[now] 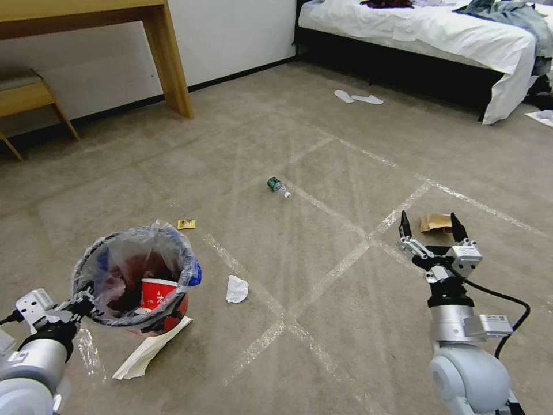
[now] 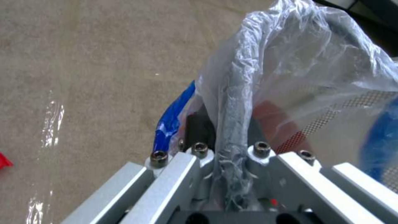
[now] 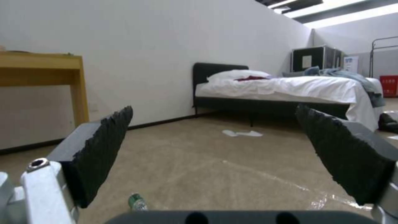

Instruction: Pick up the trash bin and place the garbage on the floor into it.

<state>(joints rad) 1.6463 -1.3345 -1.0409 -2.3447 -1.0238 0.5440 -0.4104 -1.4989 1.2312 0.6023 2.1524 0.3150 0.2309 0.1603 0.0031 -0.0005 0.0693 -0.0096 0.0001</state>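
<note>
The trash bin (image 1: pixel 138 282), red-orange and lined with a crinkled clear bag, is at the lower left of the head view with a red-and-white carton (image 1: pixel 156 294) inside it. My left gripper (image 1: pixel 80 302) is shut on its near rim; the left wrist view shows the bag-covered rim (image 2: pixel 234 124) pinched between the fingers, beside a blue patch (image 2: pixel 174 118). Garbage lies on the floor: a white tissue (image 1: pixel 237 289), a small wrapper (image 1: pixel 186 224), a green-labelled bottle (image 1: pixel 277 187) (image 3: pixel 136 202), a brown paper bag (image 1: pixel 436 223) and white paper (image 1: pixel 150 349) under the bin. My right gripper (image 1: pixel 432 227) (image 3: pixel 213 109) hangs open just before the brown bag.
Clear tape lines (image 1: pixel 345 259) cross the beige carpet. A wooden desk (image 1: pixel 167 63) and a stool (image 1: pixel 29 95) stand at the back left wall. A bed (image 1: pixel 438 34) is at the back right, with white slippers (image 1: pixel 357 98) before it. A red scrap (image 2: pixel 3 161) lies near the bin.
</note>
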